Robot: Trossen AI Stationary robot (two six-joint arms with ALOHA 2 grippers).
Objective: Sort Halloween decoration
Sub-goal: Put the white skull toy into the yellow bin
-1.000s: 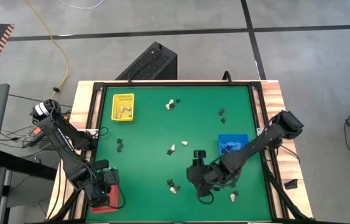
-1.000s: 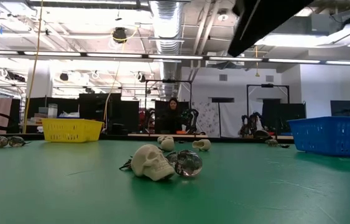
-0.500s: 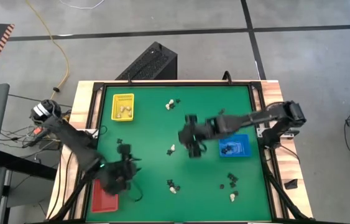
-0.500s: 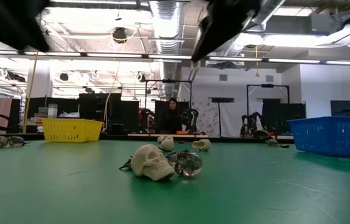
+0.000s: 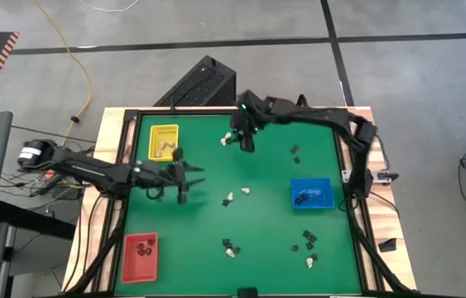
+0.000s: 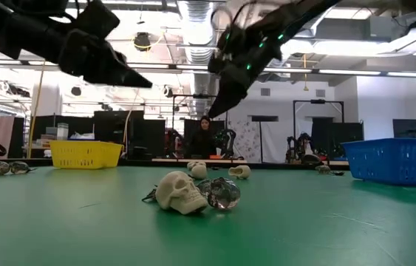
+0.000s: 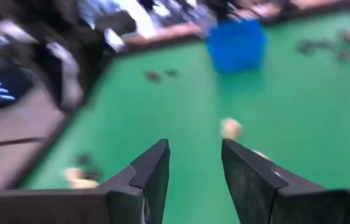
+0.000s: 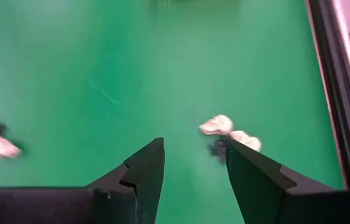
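Note:
Tiny cream and black trinkets lie scattered on the green table. A cream and black cluster (image 5: 228, 138) lies near the far edge, and it shows just ahead of my right gripper (image 8: 194, 144) as cream pieces (image 8: 224, 126). My right gripper (image 5: 246, 139) hangs open and empty above that cluster. My left gripper (image 5: 187, 175), open and empty (image 7: 194, 146), hovers over the table's left part, near side of the yellow tray (image 5: 164, 142). A cream skull (image 6: 180, 192) rests on the table in the low view.
The blue tray (image 5: 310, 193) holds dark trinkets, the red tray (image 5: 140, 255) dark ones, the yellow tray cream ones. More trinkets lie mid-table (image 5: 237, 195) and near the near edge (image 5: 307, 242). A black frame (image 5: 344, 149) rims the table. A person (image 6: 206, 133) shows far behind.
My left gripper has left the red tray at the near left corner and swung toward the far edge, to a spot by the yellow tray. My right gripper has swept from the near side by the blue tray across the table to the far-edge cluster.

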